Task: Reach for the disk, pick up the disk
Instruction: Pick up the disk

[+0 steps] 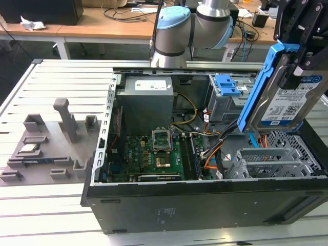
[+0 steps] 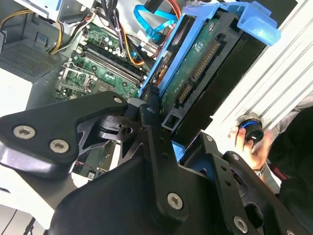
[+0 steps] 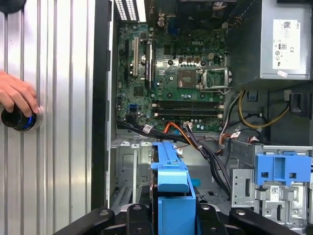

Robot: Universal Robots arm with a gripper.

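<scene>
The disk [image 1: 289, 102] is a silver-grey drive with a white-and-blue label and a blue side bracket [image 1: 259, 87]. It hangs tilted in the air above the open case's right end in the exterior view. My gripper [image 1: 302, 64] comes down from above and is shut on it, black fingers on either side. The second wrist view shows the disk's [image 2: 205, 63] connector edge running away from my gripper [image 2: 171, 129]. From the first wrist view I see the disk's blue bracket [image 3: 171, 178] edge-on between the fingers [image 3: 139, 215], well above the case floor.
The open computer case [image 1: 205, 205] holds a green motherboard [image 1: 154, 154], a grey power supply [image 1: 148, 100], loose cables and a blue drive-bay latch [image 1: 228, 84]. An empty metal cage [image 1: 266, 161] lies under the disk. A grey fixture [image 1: 46, 148] sits on the exterior view's left. A person's hand [image 3: 17, 95] rests on a black knob [image 3: 19, 120].
</scene>
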